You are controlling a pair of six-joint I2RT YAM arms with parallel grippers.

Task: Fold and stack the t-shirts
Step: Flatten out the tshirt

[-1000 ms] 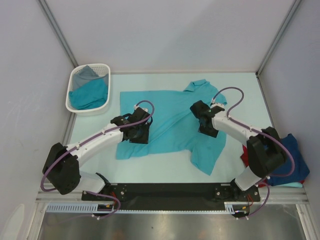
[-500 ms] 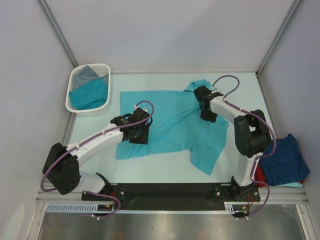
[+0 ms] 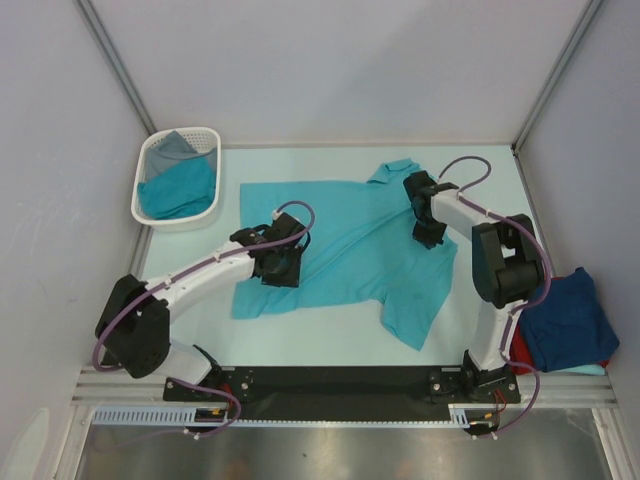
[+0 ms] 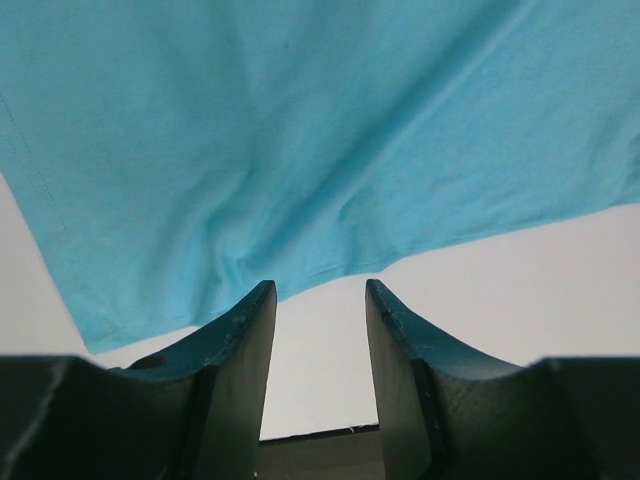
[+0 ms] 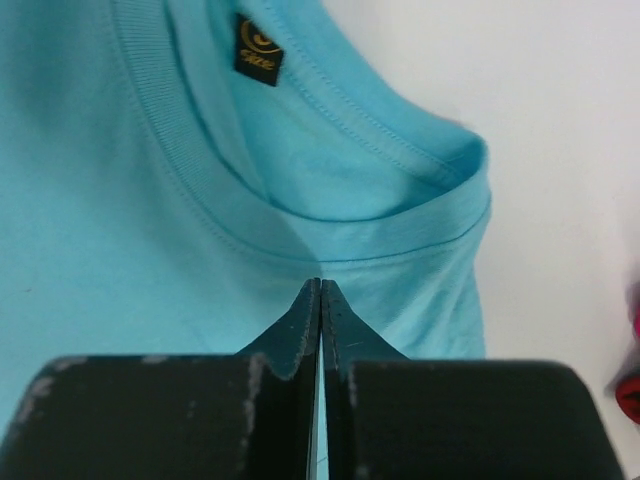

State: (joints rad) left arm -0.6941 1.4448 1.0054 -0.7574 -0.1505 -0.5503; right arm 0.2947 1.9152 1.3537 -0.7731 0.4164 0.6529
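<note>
A teal t-shirt [image 3: 340,250] lies spread flat on the table, hem toward the left and collar toward the right. My left gripper [image 3: 277,268] hovers over its left part. In the left wrist view this gripper [image 4: 318,295] is open, with bare table between its fingers and the shirt's edge [image 4: 300,130] just past the tips. My right gripper [image 3: 430,237] is at the collar end. The right wrist view shows it [image 5: 320,285] shut, its tips over smooth teal cloth just below the ribbed collar [image 5: 350,235] and the black label [image 5: 258,48].
A white slotted basket [image 3: 150,165] at the back left holds a teal and a grey shirt. A navy blue shirt [image 3: 565,320] lies over a red one [image 3: 520,357] at the right edge. Grey walls enclose the table on three sides.
My right gripper moved up and right across the shirt to the collar and closed above the cloth. The right elbow swung inward. The left arm shifted only slightly.
</note>
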